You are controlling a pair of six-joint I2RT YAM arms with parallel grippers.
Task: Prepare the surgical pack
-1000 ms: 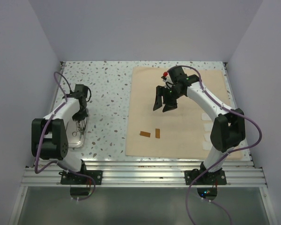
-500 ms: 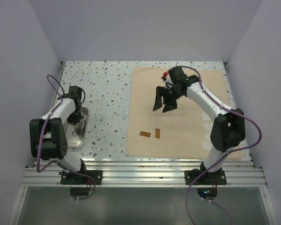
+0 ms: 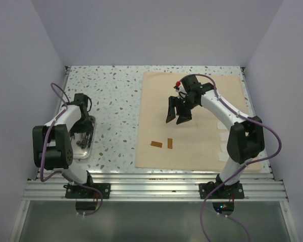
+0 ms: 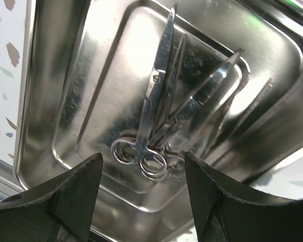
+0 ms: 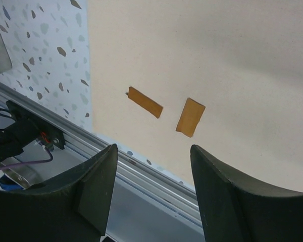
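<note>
My left gripper (image 4: pixel 142 164) hangs open and empty just above the steel tray (image 4: pixel 91 85), where scissors (image 4: pixel 159 85) and another thin instrument (image 4: pixel 207 93) lie crossed on its floor. My right gripper (image 5: pixel 154 151) is spread wide too, holding nothing, above the flat tan cloth (image 5: pixel 232 55), where 2 brown strips (image 5: pixel 145 102) lie side by side near the cloth's front edge.

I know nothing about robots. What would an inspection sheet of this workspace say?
Surface: speckled table, tan cloth spread flat on right.
Job's things: steel tray at left holding scissors; two brown strips on cloth; white pads at cloth's right edge.
Clutter: nothing seen.
Grippers: left gripper open over tray; right gripper open above cloth, empty.
Cables: purple cables along both arms.
Surroundings: plain walls, metal rail in front.
</note>
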